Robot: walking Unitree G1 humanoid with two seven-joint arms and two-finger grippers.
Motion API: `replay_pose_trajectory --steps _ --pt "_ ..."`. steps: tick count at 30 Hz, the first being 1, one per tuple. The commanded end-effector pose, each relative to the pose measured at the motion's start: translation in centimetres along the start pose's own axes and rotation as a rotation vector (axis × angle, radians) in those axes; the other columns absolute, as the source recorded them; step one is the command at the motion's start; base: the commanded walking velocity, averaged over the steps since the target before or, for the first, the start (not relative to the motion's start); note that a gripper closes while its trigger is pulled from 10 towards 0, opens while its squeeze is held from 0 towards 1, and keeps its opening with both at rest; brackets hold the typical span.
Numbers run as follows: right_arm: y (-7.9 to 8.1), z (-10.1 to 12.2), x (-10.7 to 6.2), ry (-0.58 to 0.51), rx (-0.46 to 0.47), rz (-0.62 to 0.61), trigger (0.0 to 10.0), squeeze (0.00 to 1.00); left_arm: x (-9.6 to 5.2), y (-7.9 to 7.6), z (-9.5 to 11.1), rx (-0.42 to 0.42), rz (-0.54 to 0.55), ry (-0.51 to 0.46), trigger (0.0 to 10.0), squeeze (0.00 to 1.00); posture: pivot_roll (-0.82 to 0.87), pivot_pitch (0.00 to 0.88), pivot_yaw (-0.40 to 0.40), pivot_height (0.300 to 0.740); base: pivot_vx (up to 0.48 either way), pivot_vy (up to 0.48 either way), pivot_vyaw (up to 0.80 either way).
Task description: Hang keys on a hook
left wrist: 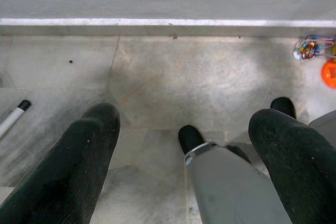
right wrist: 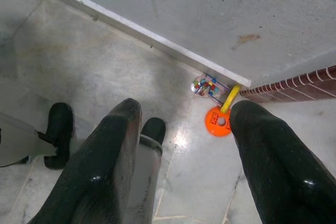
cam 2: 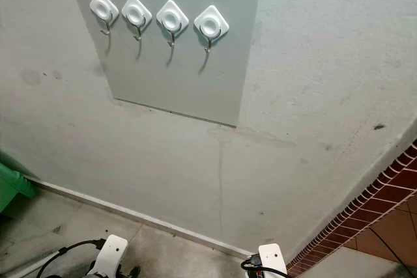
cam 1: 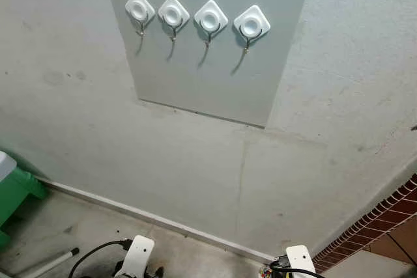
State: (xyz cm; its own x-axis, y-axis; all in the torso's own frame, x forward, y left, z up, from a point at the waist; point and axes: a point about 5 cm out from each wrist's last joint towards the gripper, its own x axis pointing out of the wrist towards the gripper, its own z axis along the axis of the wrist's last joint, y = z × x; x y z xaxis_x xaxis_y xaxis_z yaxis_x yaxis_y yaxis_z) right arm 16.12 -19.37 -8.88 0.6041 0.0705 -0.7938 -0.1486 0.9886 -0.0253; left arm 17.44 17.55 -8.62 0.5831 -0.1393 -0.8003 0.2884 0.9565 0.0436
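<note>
Keys (right wrist: 210,86) apparently on floor, beyond open right pincer (right wrist: 186,156)

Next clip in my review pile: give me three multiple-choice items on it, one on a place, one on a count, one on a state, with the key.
1. Where do the keys lie?
A. On the floor by the wall's foot
B. On a hook
C. In the right gripper

2. How many hooks are on the grey panel?
A. Two
B. Four
C. Six

3. How is the right gripper?
A. Shut on the keys
B. Shut, empty
C. Open

Key: 1 A, the keys rest on tile beside an orange tag; 2 B, four white mounts in a row; 3 C, its fingers stand apart above the floor.
</note>
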Motion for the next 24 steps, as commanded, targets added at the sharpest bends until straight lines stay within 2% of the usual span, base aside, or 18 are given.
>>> replay_pose_trajectory --steps 1,7,16,21,24 --pt "-0.05 0.05 -0.02 -0.008 0.009 0.005 10.0 0.00 -0.03 0.00 -0.01 -0.016 -0.006 -0.007 10.0 0.00 -0.02 0.000 0.026 0.740 0.000 0.000 0.00" --pt "-0.06 0.03 -0.02 -0.005 0.006 -0.002 10.0 0.00 0.02 0.00 0.06 -0.072 0.009 -0.010 10.0 0.00 -0.02 0.002 0.022 0.740 0.000 0.000 0.00" --pt "0.04 -0.03 -0.03 -0.006 0.002 0.004 10.0 0.00 0.10 -0.17 0.32 -0.088 0.005 -0.022 10.0 0.00 -0.02 0.011 0.015 0.740 0.000 0.000 0.00" --pt "0.45 0.11 0.03 -0.032 0.141 0.033 10.0 0.00 0.08 0.06 0.42 -0.075 0.009 -0.026 10.0 0.00 -0.02 0.012 0.016 0.740 0.000 0.000 0.00" --pt "0.32 0.55 0.09 -0.058 0.129 0.013 10.0 0.00 0.08 0.15 0.49 -0.072 0.011 -0.029 10.0 0.00 -0.02 0.013 0.018 0.740 0.000 0.000 0.00"
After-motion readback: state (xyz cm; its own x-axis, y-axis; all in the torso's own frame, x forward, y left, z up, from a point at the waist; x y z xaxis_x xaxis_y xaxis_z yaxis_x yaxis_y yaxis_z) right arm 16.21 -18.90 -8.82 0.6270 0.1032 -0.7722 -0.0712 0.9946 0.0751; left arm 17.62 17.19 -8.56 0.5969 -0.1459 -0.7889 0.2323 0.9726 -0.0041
